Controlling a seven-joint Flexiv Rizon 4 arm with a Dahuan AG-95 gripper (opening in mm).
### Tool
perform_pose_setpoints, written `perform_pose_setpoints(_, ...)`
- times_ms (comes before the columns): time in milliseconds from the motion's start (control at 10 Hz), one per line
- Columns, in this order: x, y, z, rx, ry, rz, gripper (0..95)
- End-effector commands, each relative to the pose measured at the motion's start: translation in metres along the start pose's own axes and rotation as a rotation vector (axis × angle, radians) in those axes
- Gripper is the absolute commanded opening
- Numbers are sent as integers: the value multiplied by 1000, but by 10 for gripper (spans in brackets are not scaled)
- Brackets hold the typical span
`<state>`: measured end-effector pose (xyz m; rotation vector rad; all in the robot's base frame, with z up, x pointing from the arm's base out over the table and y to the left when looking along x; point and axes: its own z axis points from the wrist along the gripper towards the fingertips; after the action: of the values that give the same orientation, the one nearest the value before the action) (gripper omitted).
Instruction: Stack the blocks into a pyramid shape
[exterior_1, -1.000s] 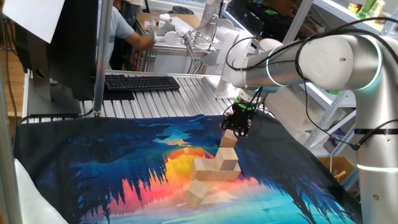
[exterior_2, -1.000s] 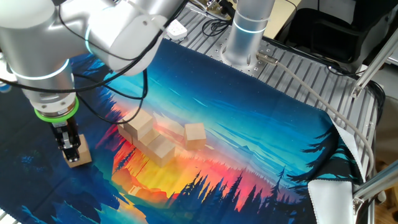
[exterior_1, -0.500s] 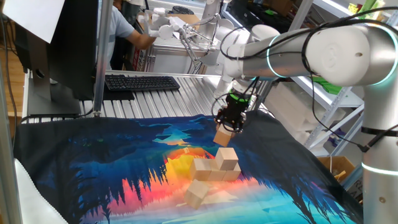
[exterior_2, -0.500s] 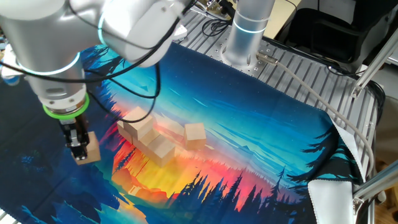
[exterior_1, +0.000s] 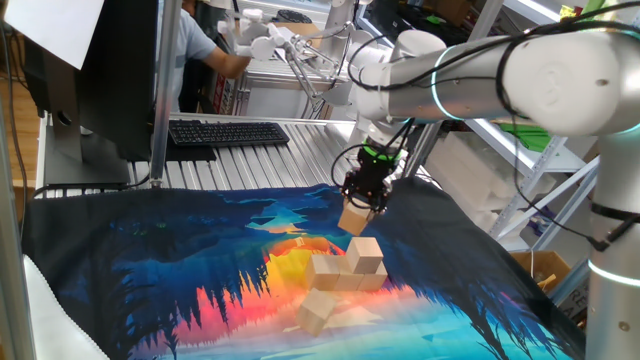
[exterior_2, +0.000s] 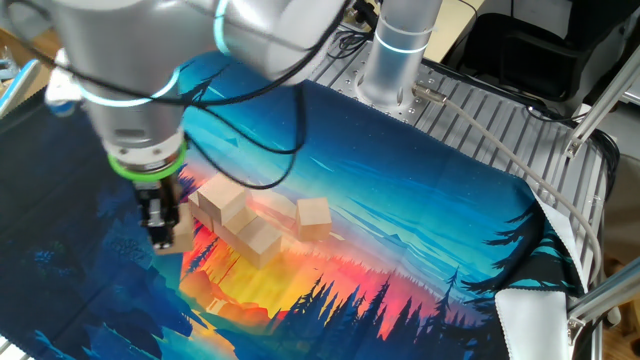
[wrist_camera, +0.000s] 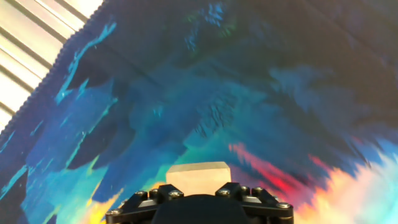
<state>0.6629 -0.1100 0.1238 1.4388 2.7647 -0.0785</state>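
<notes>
Hand view: gripper (wrist_camera: 198, 190) clamped on smooth tan wood cube (wrist_camera: 198, 172) (square-edged), above printed cloth (wrist_camera: 249, 93).

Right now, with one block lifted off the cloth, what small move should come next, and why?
Probably carry the pincer sideways until its light tan wooden cube hangs above the cluster of matching cubes. The held cube is clear of the printed cloth but beside the cluster, not over it.

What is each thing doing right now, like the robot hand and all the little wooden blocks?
end effector: shut on one block, pointing down above the cloth.
held block: lifted off the cloth, gripped at its top.
stacked blocks: resting together in a low pile, one sitting on top.
loose block: lying alone on the cloth, tilted, in front of the pile.
cloth: spread flat over the table.
</notes>
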Motion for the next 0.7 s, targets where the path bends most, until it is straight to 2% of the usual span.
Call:
perform_pose_setpoints(100, 11, -2, -7, 6, 10, 48, 0)
perform_pose_setpoints(300, 19, -5, -12, 10, 13, 88, 0)
perform_pose_setpoints(500, 25, -6, -21, 10, 28, 130, 0)
perform_pose_setpoints(700, 17, -5, -32, -1, 61, 155, 0)
